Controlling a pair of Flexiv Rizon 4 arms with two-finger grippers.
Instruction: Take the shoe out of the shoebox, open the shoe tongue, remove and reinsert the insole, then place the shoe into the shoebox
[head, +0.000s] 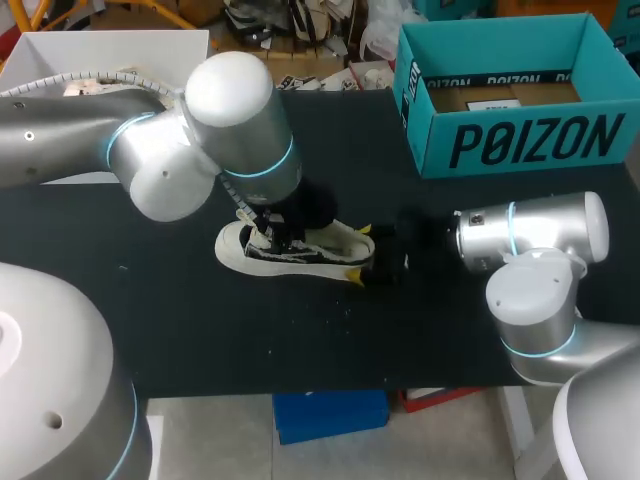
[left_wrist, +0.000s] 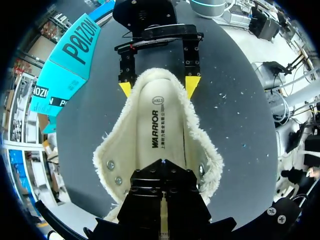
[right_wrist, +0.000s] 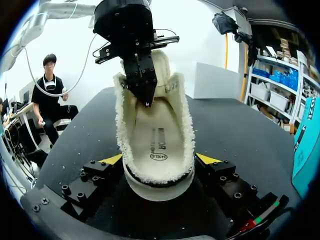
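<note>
A white fleece-lined shoe (head: 320, 245) lies on the black table, heel toward my right arm. My right gripper (head: 360, 252) is shut on the heel, with a yellow tip against each side (right_wrist: 159, 159). The cream insole (left_wrist: 160, 125) lies flat inside the shoe (right_wrist: 157, 140). My left gripper (left_wrist: 162, 162) is shut, its black fingers reaching down into the shoe's mouth near the tongue (right_wrist: 148, 100). Whether it pinches anything I cannot tell. The teal shoebox (head: 520, 140) stands open at the back right.
The black tabletop (head: 150, 300) has small white specks scattered on it. Its front edge runs a short way in front of the shoe. My left arm's big wrist hangs over the shoe's toe half in the head view.
</note>
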